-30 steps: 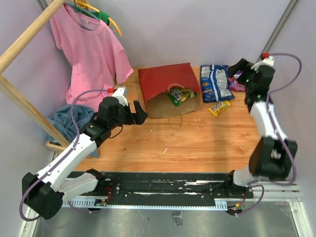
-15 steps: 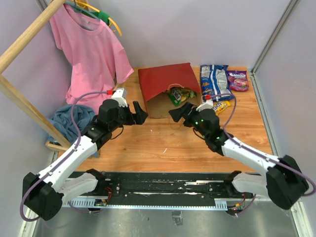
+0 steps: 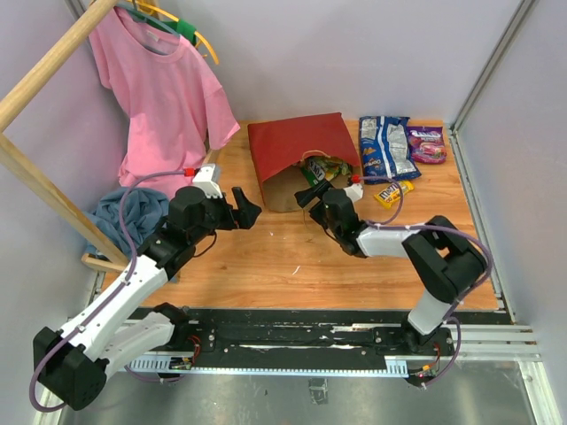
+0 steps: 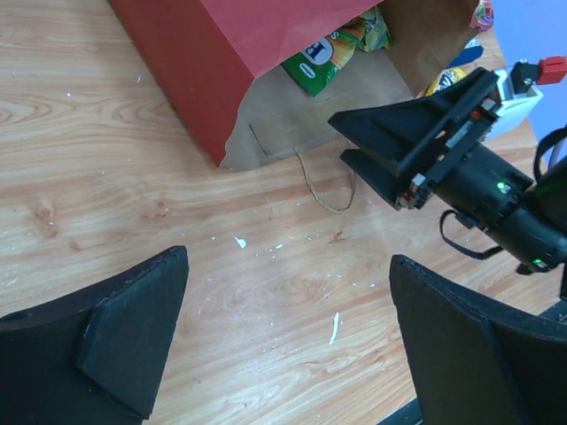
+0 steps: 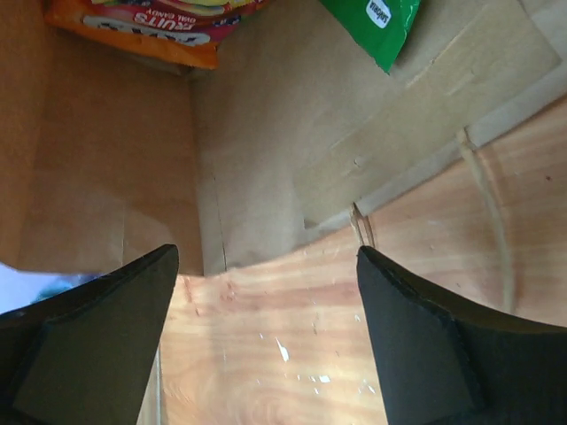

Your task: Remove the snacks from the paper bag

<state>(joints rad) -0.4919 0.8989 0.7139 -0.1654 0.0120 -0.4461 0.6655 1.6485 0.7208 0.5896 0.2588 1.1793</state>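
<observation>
The red paper bag (image 3: 297, 149) lies on its side at the back of the table, its brown mouth facing the arms. A green snack packet (image 3: 314, 171) shows inside it, and the right wrist view also shows an orange packet (image 5: 142, 22) deep in the bag beside that green packet (image 5: 376, 22). Right of the bag lie a blue-white cookie bag (image 3: 386, 147), a purple bag (image 3: 428, 144) and a yellow pack (image 3: 392, 192). My right gripper (image 3: 310, 193) (image 5: 266, 328) is open at the bag's mouth, holding nothing. My left gripper (image 3: 244, 205) (image 4: 288, 336) hangs open over bare wood left of the bag (image 4: 221, 53).
A pink shirt (image 3: 159, 88) hangs from a wooden rack (image 3: 44, 71) at the back left, with a blue cloth heap (image 3: 124, 217) below it. The bag's twine handle (image 4: 323, 190) lies on the wood in front of its mouth. The walls stand close on the right.
My right arm has swung from the far right corner across to the bag's mouth, fingers pointing in. My left arm drew back slightly toward the left.
</observation>
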